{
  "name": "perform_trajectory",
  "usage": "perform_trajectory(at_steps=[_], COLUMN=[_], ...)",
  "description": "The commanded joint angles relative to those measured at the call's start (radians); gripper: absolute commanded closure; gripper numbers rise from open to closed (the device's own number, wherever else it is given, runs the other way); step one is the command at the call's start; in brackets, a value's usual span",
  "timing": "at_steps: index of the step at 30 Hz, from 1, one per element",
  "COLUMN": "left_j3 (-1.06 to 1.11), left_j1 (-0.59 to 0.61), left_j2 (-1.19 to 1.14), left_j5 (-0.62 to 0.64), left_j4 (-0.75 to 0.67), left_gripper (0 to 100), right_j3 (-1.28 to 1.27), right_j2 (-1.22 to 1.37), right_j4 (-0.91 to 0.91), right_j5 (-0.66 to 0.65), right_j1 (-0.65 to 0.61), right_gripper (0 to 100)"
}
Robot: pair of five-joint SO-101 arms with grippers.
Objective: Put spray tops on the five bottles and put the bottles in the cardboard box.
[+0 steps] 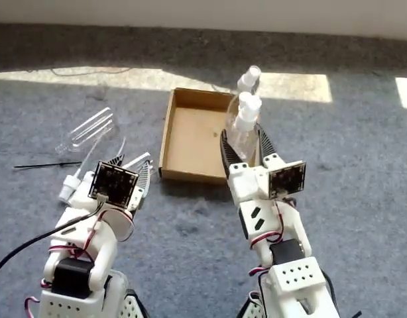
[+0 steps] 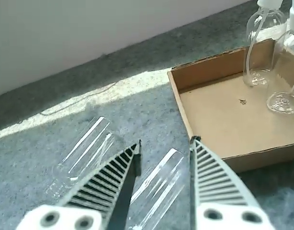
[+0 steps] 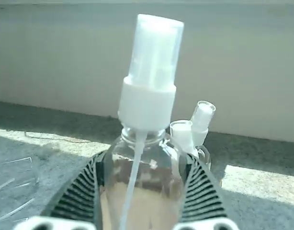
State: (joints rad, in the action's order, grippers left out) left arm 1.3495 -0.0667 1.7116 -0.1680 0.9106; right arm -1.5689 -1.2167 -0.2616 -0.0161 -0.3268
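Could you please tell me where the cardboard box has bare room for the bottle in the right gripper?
The cardboard box floor is bare from its left wall across the middle. Its right side is crowded: capped bottles stand there, next to the held bottle in the right gripper.

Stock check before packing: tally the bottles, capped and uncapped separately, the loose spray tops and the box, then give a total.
Bottles with spray tops: 3 (one in the right gripper)
Bottles without tops: 2
Loose spray tops: 2
Cardboard box: 1
Total: 8
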Motion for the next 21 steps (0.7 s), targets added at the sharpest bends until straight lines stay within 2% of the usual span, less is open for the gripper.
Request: perform_trajectory(at_steps=[1,8,13,16,21], left_j3=[0.005,0.007,0.005,0.004,0.004], left_j1=[0.013,0.012,0.012,0.012,0.012], left_j2=[0.010,0.010,0.010,0.010,0.010], left_j5=[-0.005,-0.003,-0.003,-0.003,-0.003], left_j4=[-0.040,-0.040,-0.038,-0.037,-0.037], left_gripper=[84,84,84,84,84], right_j3=[-0.002,0.004,0.010,0.022,0.021], right_j2=[0.002,0.016,0.143,0.199,0.245], right_j4=[-0.050,-0.044,-0.056,-0.148,-0.170], right_j5=[0.023,0.025,0.026,0.025,0.028], right_j1=[0.013,0.013,0.030,0.051,0.061], right_gripper=[99.4,99.4,99.4,99.4,99.4])
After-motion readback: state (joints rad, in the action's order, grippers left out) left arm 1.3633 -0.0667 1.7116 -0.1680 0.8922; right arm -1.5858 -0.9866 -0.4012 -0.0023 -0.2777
